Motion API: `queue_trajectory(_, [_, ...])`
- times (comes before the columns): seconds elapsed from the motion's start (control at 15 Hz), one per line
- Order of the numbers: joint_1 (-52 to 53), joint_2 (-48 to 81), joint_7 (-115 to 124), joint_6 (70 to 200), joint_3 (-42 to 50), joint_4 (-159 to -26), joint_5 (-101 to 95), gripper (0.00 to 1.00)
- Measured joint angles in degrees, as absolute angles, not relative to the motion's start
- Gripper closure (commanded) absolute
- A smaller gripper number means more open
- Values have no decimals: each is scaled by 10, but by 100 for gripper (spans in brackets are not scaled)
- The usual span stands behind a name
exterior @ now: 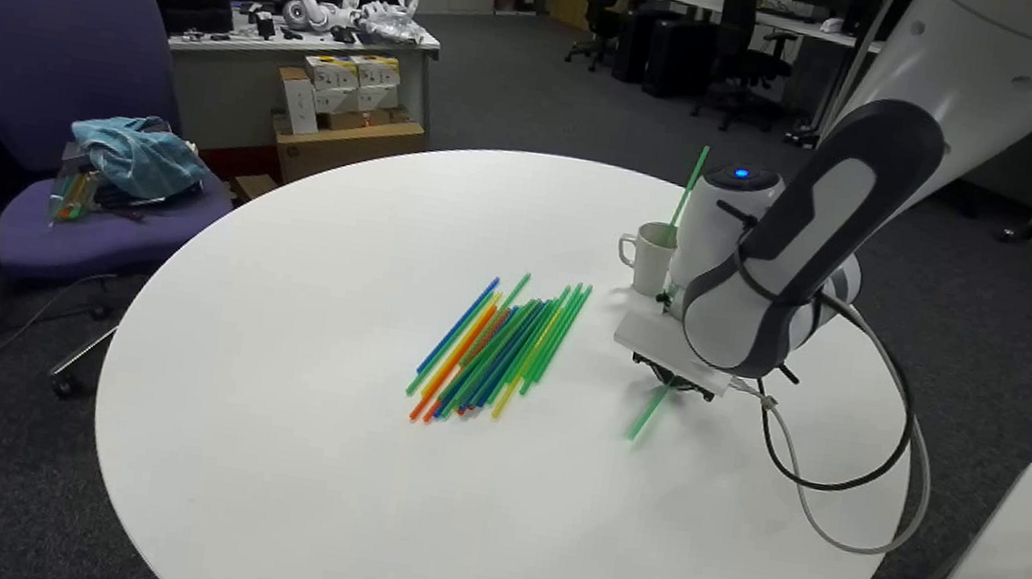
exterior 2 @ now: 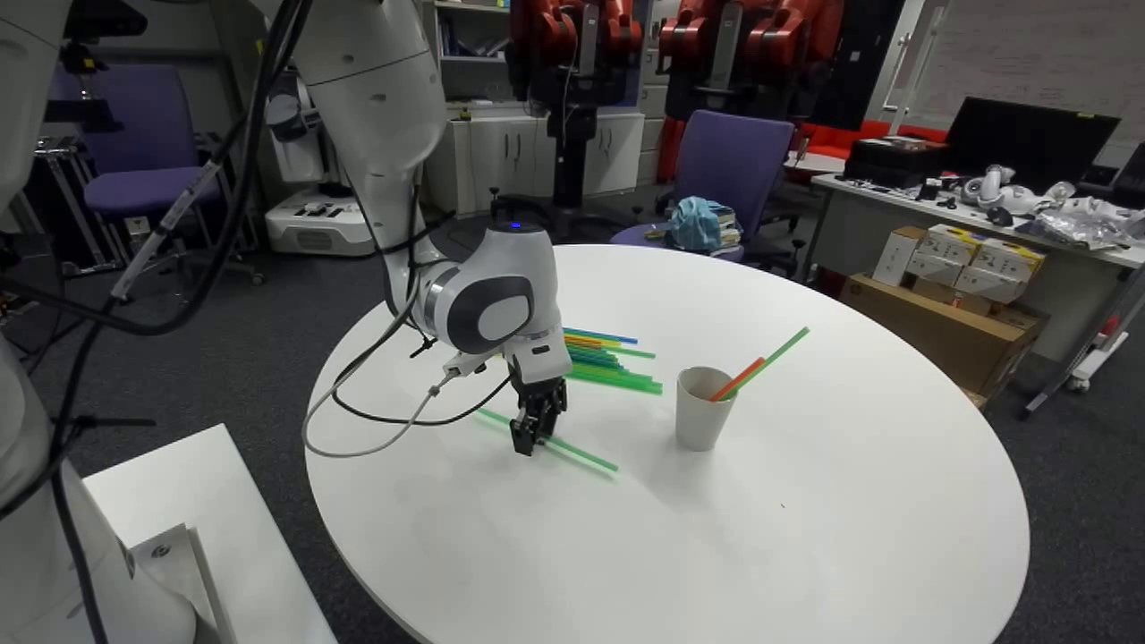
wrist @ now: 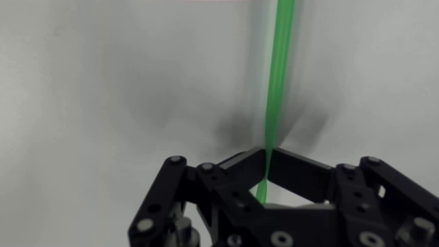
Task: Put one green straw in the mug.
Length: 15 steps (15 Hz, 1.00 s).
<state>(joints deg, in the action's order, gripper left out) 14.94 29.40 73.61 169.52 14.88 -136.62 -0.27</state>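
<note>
Because the straw (wrist: 278,68) looks light, slick and crushable, I'd squeeze gently; my gripper (wrist: 268,163) pinches it near mid-length, a fair hold, ends jutting either side.

Blurred shadows (wrist: 236,132) darken the tabletop (wrist: 103,85) in the wrist view.

Smooth plastic green straw (wrist: 279,61), smooth ceramic mug (exterior 2: 700,420), low-sheen white table (exterior 2: 716,555).
Green straw shows faint lengthwise sheen; straw pile (exterior: 496,357) same smooth plastic. End effector (wrist: 268,163) matt black with bare-metal screw heads (wrist: 145,225); arm (exterior: 1002,65) smooth white shell, dark matt panels (exterior: 900,147). Chair (exterior: 33,60) dull purple fabric, blue cloth (exterior: 138,159) soft and crumpled. Box (exterior: 351,152) plain brown cardboard, wrapping (exterior: 394,22) crinkled shiny clear plastic. Floor (exterior: 496,75) dark carpet, matt, rough-looking.
</note>
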Motion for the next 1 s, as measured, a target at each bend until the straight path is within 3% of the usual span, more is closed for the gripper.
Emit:
queue_trajectory(0.4, [125, 292, 706, 1695, 131, -1361, 19, 100])
queue_trajectory(1.0, [-36, 291, 528, 1695, 10, -1317, 145, 100])
